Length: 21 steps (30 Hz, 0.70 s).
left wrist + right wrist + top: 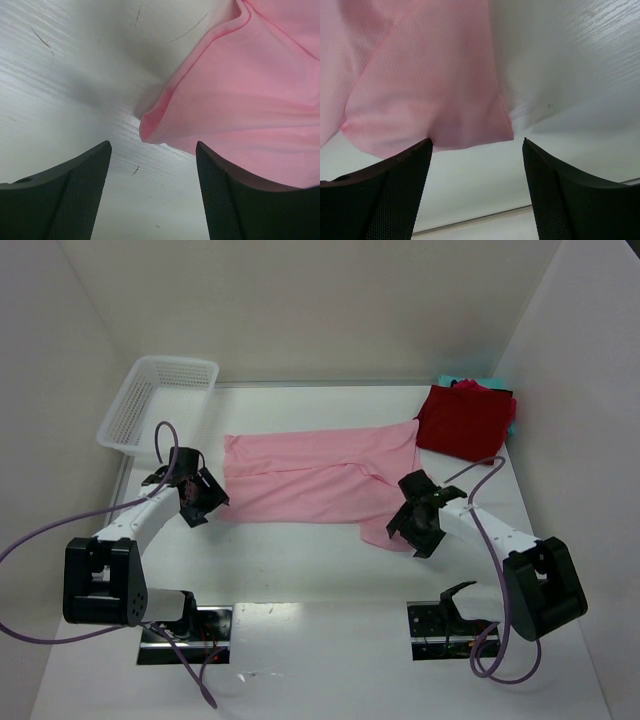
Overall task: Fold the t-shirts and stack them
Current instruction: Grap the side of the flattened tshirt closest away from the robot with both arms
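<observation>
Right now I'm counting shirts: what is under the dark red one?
A teal shirt peeks out beneath the dark red shirt at its far edge; the rest is covered.

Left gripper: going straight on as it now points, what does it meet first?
Probably the folded corner of the pink t-shirt, right ahead of the left gripper; perhaps the table beside it, as depth is unclear.

Pink t-shirt (420,85) ahead of my right fingers (385,195): I see soft, matt knit cloth; pads (570,195) finely meshed, table (580,75) smooth white.
</observation>
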Each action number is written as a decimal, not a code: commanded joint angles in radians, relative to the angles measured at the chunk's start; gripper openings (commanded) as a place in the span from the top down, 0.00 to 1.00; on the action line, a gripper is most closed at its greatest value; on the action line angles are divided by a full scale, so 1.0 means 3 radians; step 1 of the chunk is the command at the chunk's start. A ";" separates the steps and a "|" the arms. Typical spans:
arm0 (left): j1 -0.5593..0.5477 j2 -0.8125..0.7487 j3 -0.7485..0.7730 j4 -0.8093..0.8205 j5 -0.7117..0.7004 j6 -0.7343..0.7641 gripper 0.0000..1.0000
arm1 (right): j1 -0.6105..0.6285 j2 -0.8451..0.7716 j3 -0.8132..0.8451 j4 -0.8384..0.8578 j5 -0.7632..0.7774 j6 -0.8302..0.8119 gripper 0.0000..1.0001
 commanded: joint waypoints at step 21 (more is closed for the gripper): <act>0.0003 -0.0118 0.0075 -0.0031 0.0036 0.0123 0.17 | 0.0125 -0.0158 0.0484 -0.0489 0.0391 0.0380 1.00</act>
